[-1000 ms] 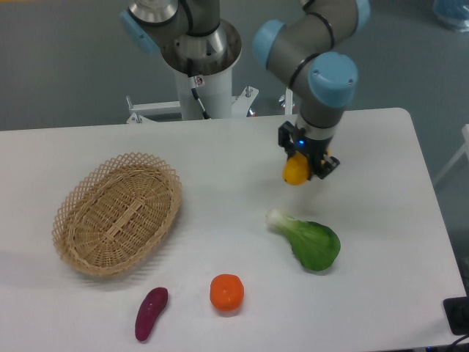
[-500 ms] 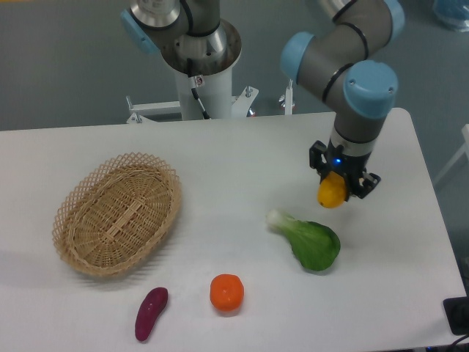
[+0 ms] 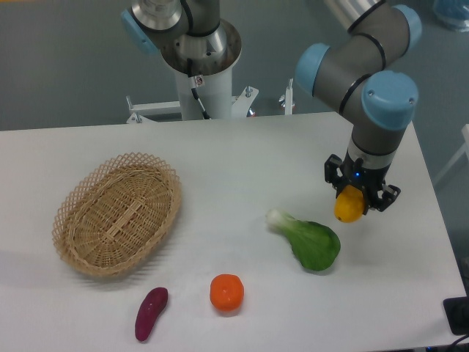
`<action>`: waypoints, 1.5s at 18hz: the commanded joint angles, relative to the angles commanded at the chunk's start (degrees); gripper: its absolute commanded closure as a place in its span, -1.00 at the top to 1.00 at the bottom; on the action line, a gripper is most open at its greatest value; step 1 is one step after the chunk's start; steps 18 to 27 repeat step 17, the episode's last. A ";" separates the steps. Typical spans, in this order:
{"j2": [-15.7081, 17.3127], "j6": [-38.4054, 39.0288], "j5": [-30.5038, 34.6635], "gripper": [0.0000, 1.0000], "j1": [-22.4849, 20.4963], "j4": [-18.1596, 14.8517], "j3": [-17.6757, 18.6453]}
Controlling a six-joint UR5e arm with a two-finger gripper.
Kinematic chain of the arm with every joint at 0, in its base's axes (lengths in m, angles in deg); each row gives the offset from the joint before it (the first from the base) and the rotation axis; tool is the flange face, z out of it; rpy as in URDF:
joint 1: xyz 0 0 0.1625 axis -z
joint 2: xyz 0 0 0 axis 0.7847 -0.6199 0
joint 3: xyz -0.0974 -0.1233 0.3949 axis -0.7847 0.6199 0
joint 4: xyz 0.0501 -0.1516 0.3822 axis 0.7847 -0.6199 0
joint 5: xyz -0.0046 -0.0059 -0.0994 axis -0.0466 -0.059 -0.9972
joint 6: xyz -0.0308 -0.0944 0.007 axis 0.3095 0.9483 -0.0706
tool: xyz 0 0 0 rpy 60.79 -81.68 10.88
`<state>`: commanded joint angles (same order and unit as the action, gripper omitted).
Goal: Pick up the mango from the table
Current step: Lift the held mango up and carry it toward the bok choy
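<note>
The gripper [image 3: 350, 203] holds the mango [image 3: 349, 206] tight between its two fingers. The mango is up in the air, over the right side of the white table [image 3: 234, 154]. It looks like it is not touching the table, but that is hard to tell. A green leafy vegetable [image 3: 311, 240] lies just to the left below it. An orange [image 3: 226, 292], a purple sweet potato [image 3: 151, 313] and a woven basket [image 3: 117, 213] sit farther left.

The gripper [image 3: 352, 206] holds the mango [image 3: 349, 207] between its fingers above the desk [image 3: 242, 154], right of the bok choy [image 3: 308, 240].
</note>
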<state>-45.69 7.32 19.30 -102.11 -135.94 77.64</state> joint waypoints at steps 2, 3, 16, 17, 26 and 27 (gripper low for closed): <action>0.00 0.00 0.09 -0.47 0.00 0.00 0.09; 0.00 0.09 0.09 -0.47 0.00 0.00 0.00; 0.17 0.09 0.44 -0.47 0.09 0.18 0.61; 0.26 0.17 0.44 -0.47 0.09 0.18 0.70; 0.26 0.17 0.44 -0.47 0.09 0.18 0.70; 0.26 0.17 0.44 -0.47 0.09 0.18 0.70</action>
